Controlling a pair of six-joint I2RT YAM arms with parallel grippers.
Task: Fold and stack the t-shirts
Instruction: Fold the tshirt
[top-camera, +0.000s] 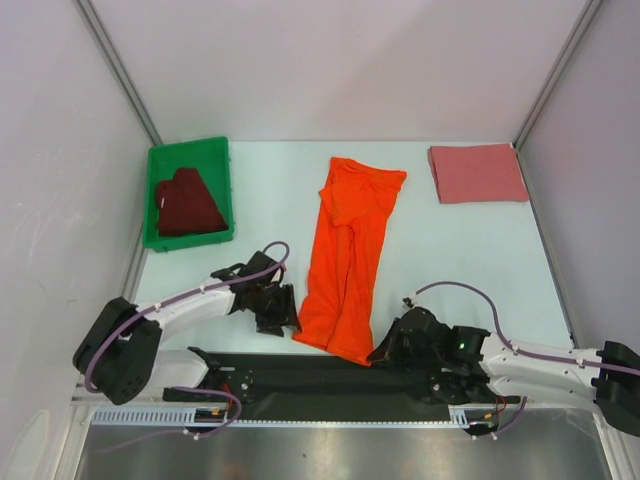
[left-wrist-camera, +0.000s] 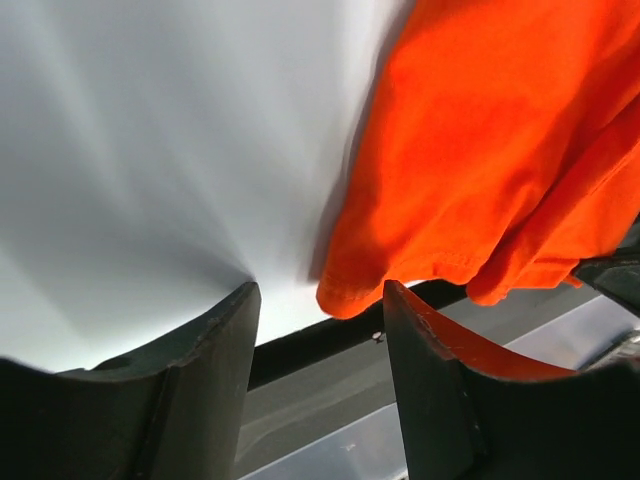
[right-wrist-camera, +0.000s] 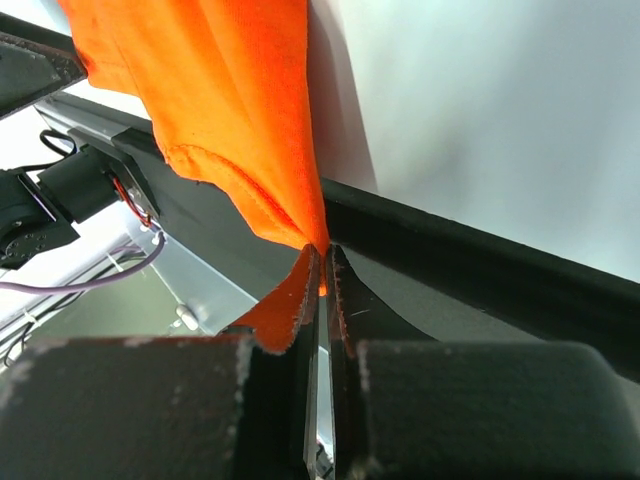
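The orange shirt (top-camera: 350, 250) lies long and thin in the middle of the white table (top-camera: 470, 260), a bit crumpled. Its near end reaches the black strip (top-camera: 300, 372) at the table's near edge. The right gripper (right-wrist-camera: 322, 275) is pinched tight on the shirt's near right corner. The left gripper (left-wrist-camera: 320, 300) is wide open at the near left corner — the cloth tip sits in the gap and no finger squeezes it. The pink shirt (top-camera: 477, 173) lies folded at the far right. The maroon shirt (top-camera: 188, 205) sits in the green bin (top-camera: 190, 146) — far left
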